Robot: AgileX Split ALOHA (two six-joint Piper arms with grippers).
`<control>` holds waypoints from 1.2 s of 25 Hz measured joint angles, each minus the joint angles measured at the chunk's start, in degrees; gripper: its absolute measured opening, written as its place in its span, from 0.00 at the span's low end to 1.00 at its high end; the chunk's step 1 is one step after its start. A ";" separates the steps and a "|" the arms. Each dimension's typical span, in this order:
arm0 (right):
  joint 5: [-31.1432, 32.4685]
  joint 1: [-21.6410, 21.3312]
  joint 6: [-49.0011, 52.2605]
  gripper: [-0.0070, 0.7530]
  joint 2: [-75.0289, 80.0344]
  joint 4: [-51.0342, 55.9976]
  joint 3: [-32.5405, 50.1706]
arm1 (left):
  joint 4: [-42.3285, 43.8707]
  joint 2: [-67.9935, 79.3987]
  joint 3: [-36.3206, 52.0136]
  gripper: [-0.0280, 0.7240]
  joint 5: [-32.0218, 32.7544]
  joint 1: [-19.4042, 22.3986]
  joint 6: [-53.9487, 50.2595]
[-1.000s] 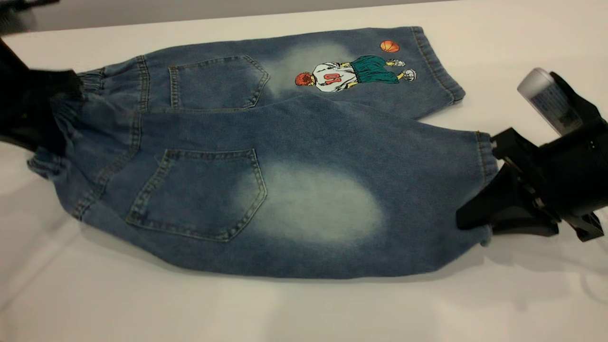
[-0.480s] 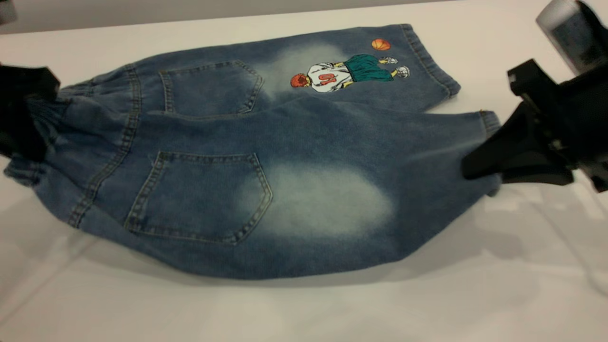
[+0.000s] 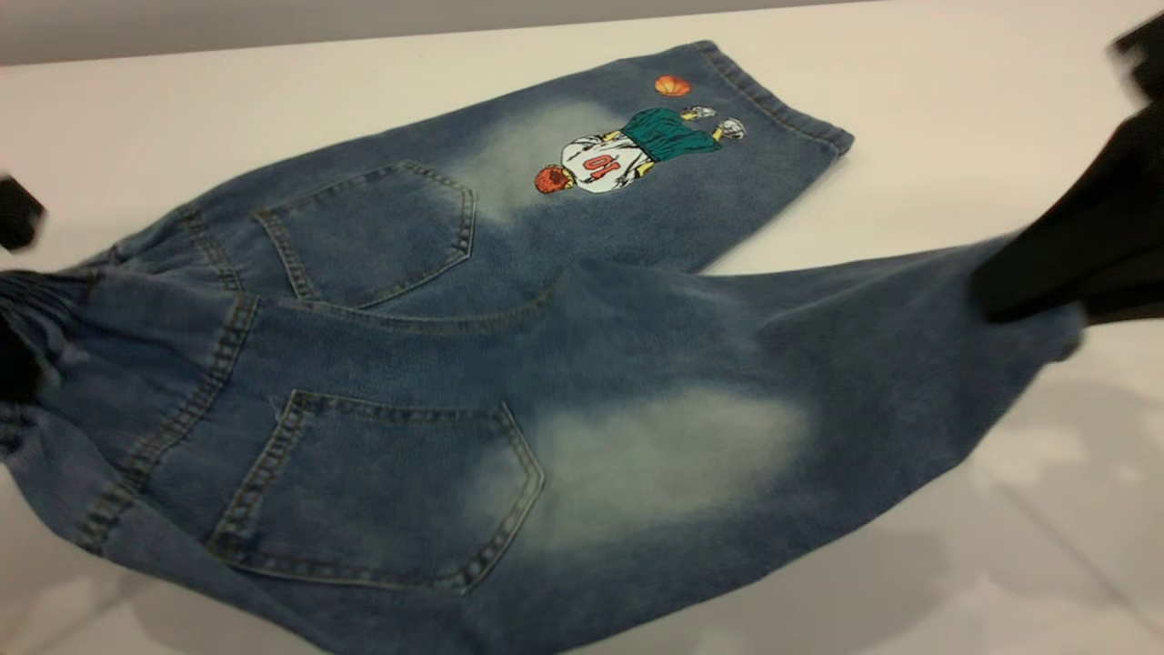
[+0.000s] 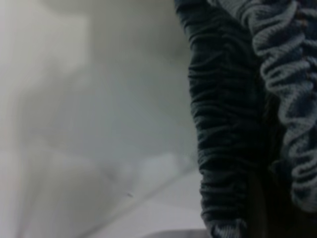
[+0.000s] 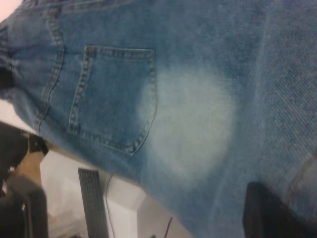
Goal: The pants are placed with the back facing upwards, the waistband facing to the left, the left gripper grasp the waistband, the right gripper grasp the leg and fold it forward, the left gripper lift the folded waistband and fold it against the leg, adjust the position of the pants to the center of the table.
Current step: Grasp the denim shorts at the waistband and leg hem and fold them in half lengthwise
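Observation:
The blue denim pants (image 3: 546, 346) lie back side up, their near half held off the white table (image 3: 955, 136). At the left edge my left gripper (image 3: 16, 350) is shut on the gathered waistband (image 3: 41, 291); the left wrist view shows the ruched waistband (image 4: 223, 124) right against the camera. At the right, my right gripper (image 3: 1028, 291) is shut on the hem end of the leg (image 3: 673, 455) with the whitish oval fade. In the right wrist view that leg (image 5: 193, 119) fills the picture, with one black finger (image 5: 270, 213) on it. The printed leg (image 3: 637, 155) rests on the table.
A grey wall strip (image 3: 273, 23) runs behind the table's far edge. In the right wrist view, past the hanging denim, the table's side and a dark keyboard-like object (image 5: 91, 203) show below. Bare tabletop lies right of the printed leg.
Both grippers have risen and drawn apart, lifting the waistband and faded leg off the table. The right gripper moved up and right; the printed leg has swung and slid.

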 joint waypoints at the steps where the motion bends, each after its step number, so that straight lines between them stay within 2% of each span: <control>1: 0.96 0.00 2.13 0.04 -2.28 -2.11 0.00 | -0.63 -1.72 0.00 0.13 1.03 0.00 0.00; 5: 2.31 0.00 12.09 0.04 -10.07 -9.91 -0.89 | -2.30 -8.88 0.00 0.13 5.81 0.00 0.05; 8: 2.61 0.00 18.17 0.04 -13.92 -12.86 -4.11 | -4.66 -13.39 0.00 0.13 5.56 0.00 0.05; 11: 1.84 0.00 20.71 0.04 -13.49 -13.53 -8.50 | -6.82 -14.55 0.00 0.13 2.31 0.00 0.05; 20: -0.18 0.12 19.48 0.04 -0.04 -11.37 -19.42 | -13.70 -8.39 0.00 0.13 -5.61 0.00 0.27; 26: -0.26 0.12 19.48 0.04 8.20 -7.42 -25.49 | -23.79 -2.94 0.00 0.13 -12.69 0.00 3.59; 30: 0.41 0.13 19.48 0.04 12.46 -4.02 -29.31 | -33.72 0.58 0.00 0.13 -16.56 0.00 7.51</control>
